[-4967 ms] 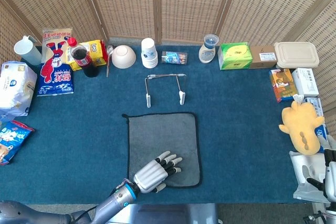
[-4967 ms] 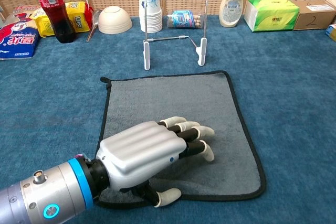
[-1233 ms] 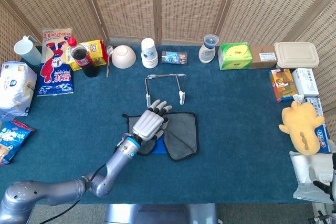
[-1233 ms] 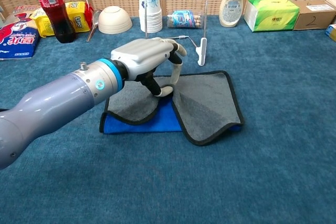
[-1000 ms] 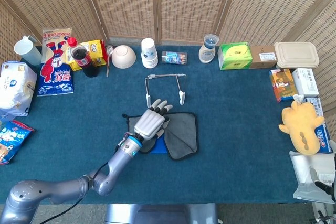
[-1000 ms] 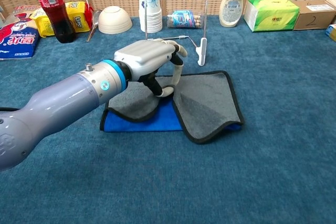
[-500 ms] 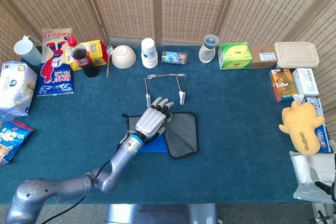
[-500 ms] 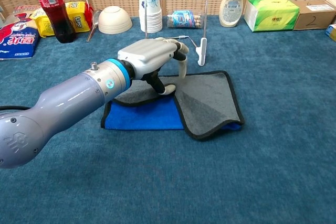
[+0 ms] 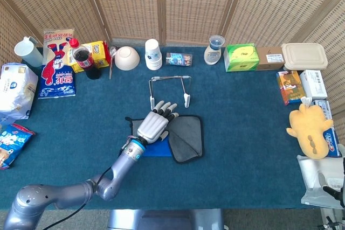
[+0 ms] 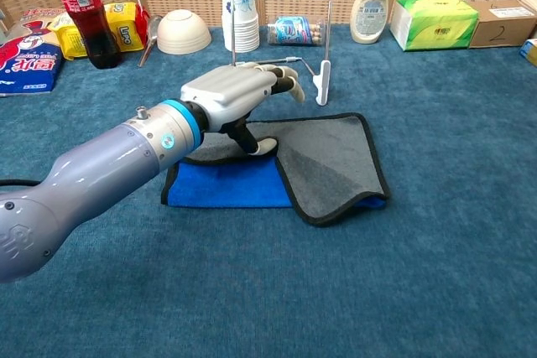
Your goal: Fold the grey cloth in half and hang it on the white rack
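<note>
Fingers of the left hand reach out toward the far side over the left part of the grey cloth, loosely extended and slightly apart, while the thumb curls down to the cloth's edge; whether that edge is still pinched or only touched cannot be told from either view. The cloth lies on the blue table covering just near the white rack, folded roughly but not cleanly: its right portion shows grey, doubled over with a diagonal crease, and its left near portion shows the bright blue underside. The fold looks skewed, so the folding step seems under way, not finished, and the hanging is not yet begun. Next, the hand would need to square the edges, or at least gather the doubled cloth in a firm grasp, then lift it up and over the rack's top bar, which stands close behind. The right hand is barely visible at the far right edge, its state unclear.
</note>
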